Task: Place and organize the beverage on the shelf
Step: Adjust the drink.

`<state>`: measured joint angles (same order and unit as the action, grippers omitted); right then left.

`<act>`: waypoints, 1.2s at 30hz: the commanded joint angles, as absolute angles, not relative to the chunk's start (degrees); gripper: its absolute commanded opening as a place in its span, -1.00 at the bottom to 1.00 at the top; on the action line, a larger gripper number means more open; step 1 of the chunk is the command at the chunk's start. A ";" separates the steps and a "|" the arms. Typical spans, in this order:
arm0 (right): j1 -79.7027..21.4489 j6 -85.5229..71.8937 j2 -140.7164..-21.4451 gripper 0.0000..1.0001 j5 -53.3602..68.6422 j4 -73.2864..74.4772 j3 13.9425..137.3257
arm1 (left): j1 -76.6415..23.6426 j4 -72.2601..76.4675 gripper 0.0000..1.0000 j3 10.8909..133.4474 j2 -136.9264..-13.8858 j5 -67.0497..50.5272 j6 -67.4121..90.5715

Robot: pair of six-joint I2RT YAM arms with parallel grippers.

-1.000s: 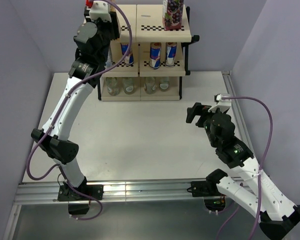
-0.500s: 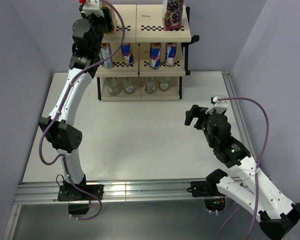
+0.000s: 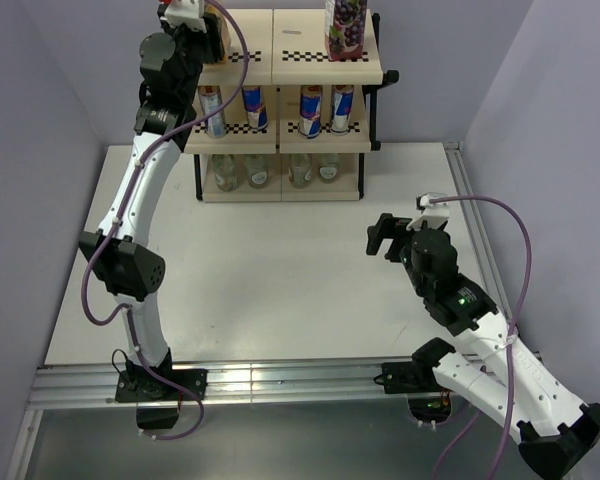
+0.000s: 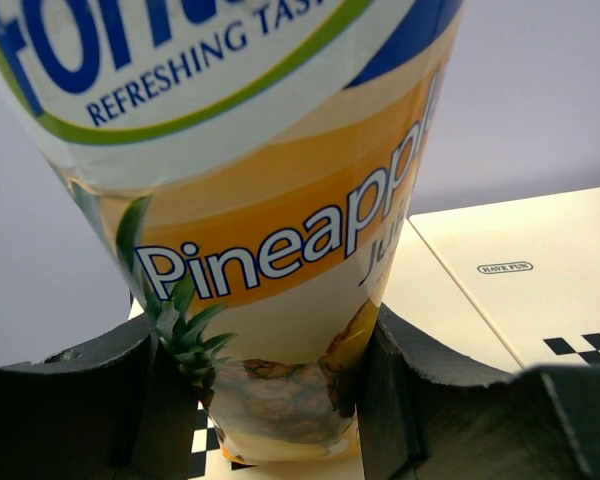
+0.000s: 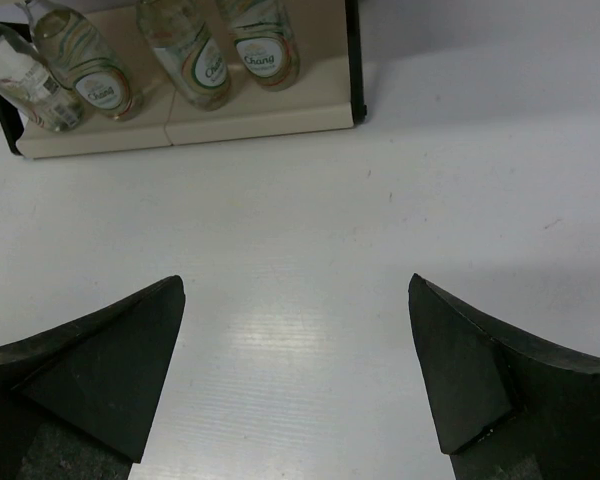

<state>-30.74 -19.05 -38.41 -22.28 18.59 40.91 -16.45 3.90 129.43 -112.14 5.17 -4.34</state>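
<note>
- You have the pineapple carton (image 4: 270, 250) in your left gripper (image 4: 268, 402), jaws closed on its lower part with one pressed against each side.
- The carton is at the left end of the shelf (image 3: 295, 42), over the top tier. In the left wrist view its base is low over the cream board, just above the checkered strip. You cannot tell from either view whether it touches the board.
- From above, the gripper and wrist cover nearly all of this carton, so only the left wrist view shows it clearly.
- The grape carton (image 3: 346, 27) stands upright on the same top tier, toward the shelf's right end and well apart from the pineapple one.
- One tier down, four cans (image 3: 311, 110) stand upright in a row behind the checkered edge, two in the left half and two in the right half.
- On the bottom tier, four bottles (image 3: 260, 172) stand side by side across the width of the shelf.
- Your left arm reaches from its base up the left side of the shelf to the top tier.
- Your right gripper (image 3: 385, 237) hangs over the table (image 3: 280, 290), in front of the shelf's right end and well apart from it. It faces the bottom tier, with jaws spread wide and nothing between them.
- The right wrist view shows bare white table between the jaws and the bottles at the top of the frame.
</note>
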 commanded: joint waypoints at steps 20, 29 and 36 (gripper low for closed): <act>-30.50 -19.51 -39.02 1.00 -20.39 13.45 38.50 | -17.31 8.00 0.27 138.69 -117.60 5.89 -6.15; -30.50 -19.77 -39.20 1.00 -20.13 12.92 37.53 | -17.31 7.56 0.35 139.39 -119.27 6.24 -6.41; -30.50 -19.86 -39.20 1.00 -19.60 12.39 37.27 | -17.31 6.33 -0.39 140.36 -118.56 5.98 -5.89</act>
